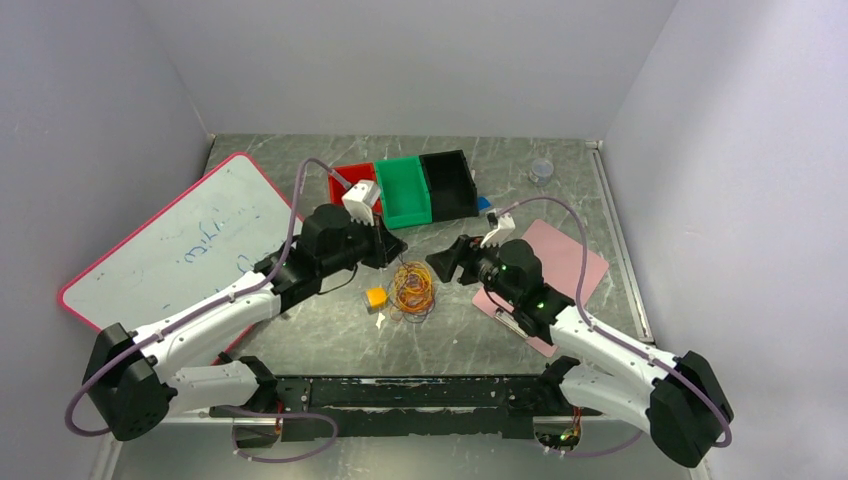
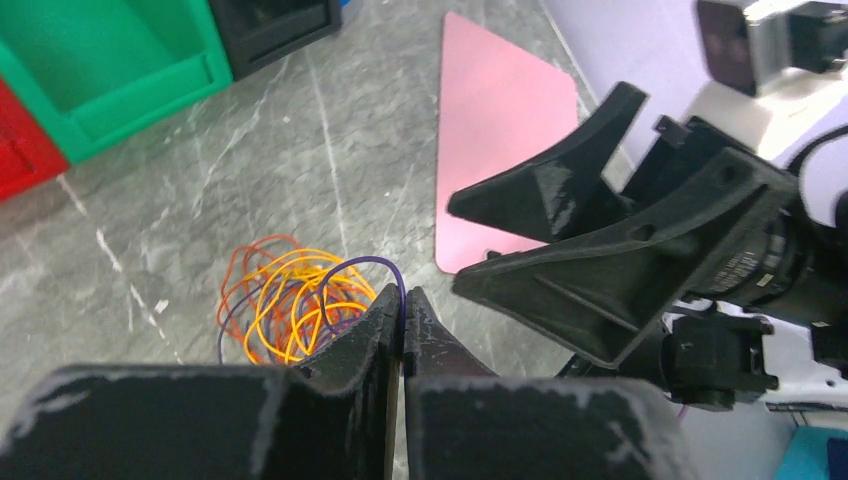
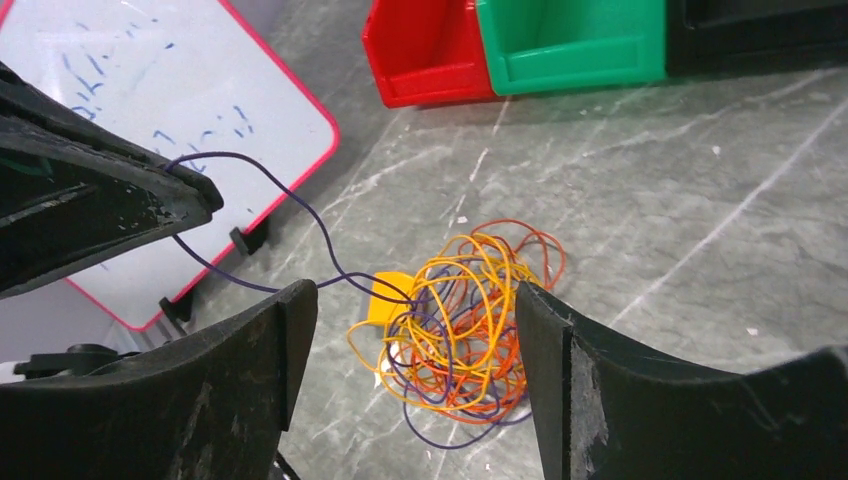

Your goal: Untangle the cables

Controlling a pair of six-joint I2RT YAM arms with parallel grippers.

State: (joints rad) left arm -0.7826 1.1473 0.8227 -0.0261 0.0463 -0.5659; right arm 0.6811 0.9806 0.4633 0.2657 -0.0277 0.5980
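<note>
Tangled cables [image 1: 412,287] lying on the bench [image 1: 330,335] between both arms. Left pincer [image 2: 403,300] clenching one purple wire [image 3: 300,205] running out of the tangle. Right pincer [image 3: 412,295] hanging released, just beside the heap. Green bin [image 1: 405,190] sitting beyond.

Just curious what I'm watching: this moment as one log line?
left claw: shut on purple wire | right claw: open, facing cables | cables: tangled, on table
</note>
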